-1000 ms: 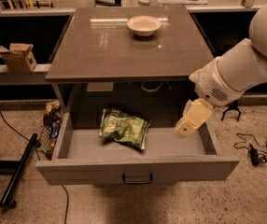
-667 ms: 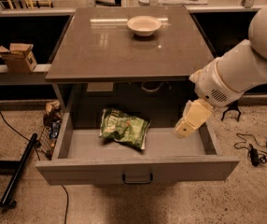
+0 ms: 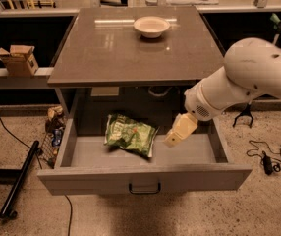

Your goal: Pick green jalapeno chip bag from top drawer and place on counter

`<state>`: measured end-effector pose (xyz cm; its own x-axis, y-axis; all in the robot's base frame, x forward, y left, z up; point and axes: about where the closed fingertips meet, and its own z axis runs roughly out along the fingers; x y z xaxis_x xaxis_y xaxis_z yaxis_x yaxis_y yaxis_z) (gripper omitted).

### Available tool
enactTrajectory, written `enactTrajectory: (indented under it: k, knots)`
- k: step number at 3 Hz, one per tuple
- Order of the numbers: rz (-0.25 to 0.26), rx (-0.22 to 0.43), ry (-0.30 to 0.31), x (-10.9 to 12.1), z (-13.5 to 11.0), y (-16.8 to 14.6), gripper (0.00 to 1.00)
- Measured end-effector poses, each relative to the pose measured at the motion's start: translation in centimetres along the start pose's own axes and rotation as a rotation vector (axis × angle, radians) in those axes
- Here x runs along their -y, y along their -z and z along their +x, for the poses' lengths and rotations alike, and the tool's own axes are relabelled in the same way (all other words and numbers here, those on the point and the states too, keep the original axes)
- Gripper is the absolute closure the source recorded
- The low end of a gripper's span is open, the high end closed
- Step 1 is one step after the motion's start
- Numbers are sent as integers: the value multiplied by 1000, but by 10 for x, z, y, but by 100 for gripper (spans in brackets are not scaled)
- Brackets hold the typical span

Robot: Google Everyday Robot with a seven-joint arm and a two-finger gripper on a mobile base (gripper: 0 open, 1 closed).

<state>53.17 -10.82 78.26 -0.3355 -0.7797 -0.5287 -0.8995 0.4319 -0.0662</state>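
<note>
The green jalapeno chip bag (image 3: 129, 135) lies crinkled on the floor of the open top drawer (image 3: 145, 177), left of its middle. The drawer is pulled out under the counter (image 3: 116, 48), and its dark handle (image 3: 144, 188) shows on the grey front. My gripper (image 3: 179, 131), cream-coloured on the end of the white arm (image 3: 248, 77), hangs inside the drawer just right of the bag, a short gap from its right edge. It holds nothing that I can see.
A white bowl (image 3: 152, 26) stands at the back of the counter. A cardboard box (image 3: 16, 60) sits on the left side shelf. A black bar (image 3: 18, 178) and cables lie on the floor at left, and cables lie at right (image 3: 268, 159).
My gripper has moved left and slightly down inside the drawer, closer to the chip bag. The bag and drawer have not moved.
</note>
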Motion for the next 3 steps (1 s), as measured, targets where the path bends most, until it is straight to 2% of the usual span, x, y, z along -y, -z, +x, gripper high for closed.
enactTrajectory:
  k: [1,2,3]
  knots:
    - [-32,63,-32,13,-4,-51,0]
    - [-32,63,-32,13,-4,-51,0]
    - [-57,80,-20,13,-12,-83,0]
